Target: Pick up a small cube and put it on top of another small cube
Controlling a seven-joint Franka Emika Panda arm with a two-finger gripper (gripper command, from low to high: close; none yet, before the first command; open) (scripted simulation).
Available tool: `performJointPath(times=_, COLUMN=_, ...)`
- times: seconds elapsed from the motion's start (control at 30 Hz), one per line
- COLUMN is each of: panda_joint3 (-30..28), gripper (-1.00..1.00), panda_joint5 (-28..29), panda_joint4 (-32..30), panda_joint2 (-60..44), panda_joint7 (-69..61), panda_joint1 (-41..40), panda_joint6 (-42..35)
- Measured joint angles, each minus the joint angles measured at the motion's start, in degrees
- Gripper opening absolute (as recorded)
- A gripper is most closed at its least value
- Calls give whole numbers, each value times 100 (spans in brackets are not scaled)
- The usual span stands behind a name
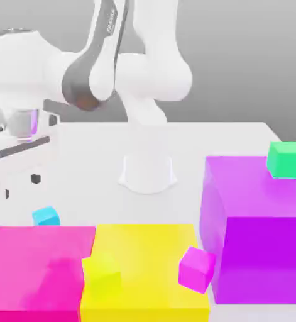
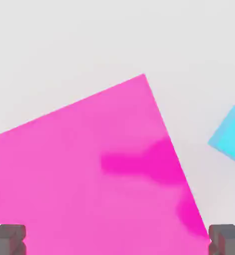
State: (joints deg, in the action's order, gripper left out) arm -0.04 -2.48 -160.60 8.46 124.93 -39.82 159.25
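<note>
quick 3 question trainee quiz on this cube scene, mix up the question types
1. True or false: the small green cube sits on top of the big purple block.
2. The small cyan cube rests on: A) the white table B) the big pink block C) the big yellow block
3. Fill in: the gripper has its jaws ____.

Key: 1 true; 2 A; 3 open

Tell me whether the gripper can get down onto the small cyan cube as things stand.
Probably yes. The gripper hangs open above the big pink block, up and to the exterior view's left of the small cyan cube. Nothing lies between them, though the big pink block sits close beside it.
</note>
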Motion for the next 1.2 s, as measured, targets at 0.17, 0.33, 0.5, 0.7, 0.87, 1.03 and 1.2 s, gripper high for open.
performJointPath(times=0.17, panda_joint3=-199, gripper=0, panda_joint5=209, panda_joint4=-442, panda_joint2=-564, panda_joint7=1383, panda_joint1=-530, panda_joint6=420)
performJointPath(times=0.33, panda_joint3=-166, gripper=0, panda_joint5=146, panda_joint4=-387, panda_joint2=-1496, panda_joint7=1587, panda_joint1=-614, panda_joint6=1182)
performJointPath(times=0.5, panda_joint3=-37, gripper=-100, panda_joint5=74, panda_joint4=-261, panda_joint2=-2259, panda_joint7=1549, panda_joint1=-717, panda_joint6=1810)
performJointPath(times=0.7, panda_joint3=-35, gripper=-100, panda_joint5=70, panda_joint4=-260, panda_joint2=-2262, panda_joint7=1546, panda_joint1=-718, panda_joint6=1826)
performJointPath(times=0.87, panda_joint3=-145, gripper=-100, panda_joint5=191, panda_joint4=-415, panda_joint2=-1362, panda_joint7=1629, panda_joint1=-642, panda_joint6=1082)
performJointPath(times=1.03, panda_joint3=97, gripper=-100, panda_joint5=252, panda_joint4=-242, panda_joint2=-709, panda_joint7=1248, panda_joint1=-547, panda_joint6=255)
performJointPath(times=1.2, panda_joint3=466, gripper=-100, panda_joint5=240, panda_joint4=505, panda_joint2=-646, panda_joint7=110, panda_joint1=350, panda_joint6=-547)
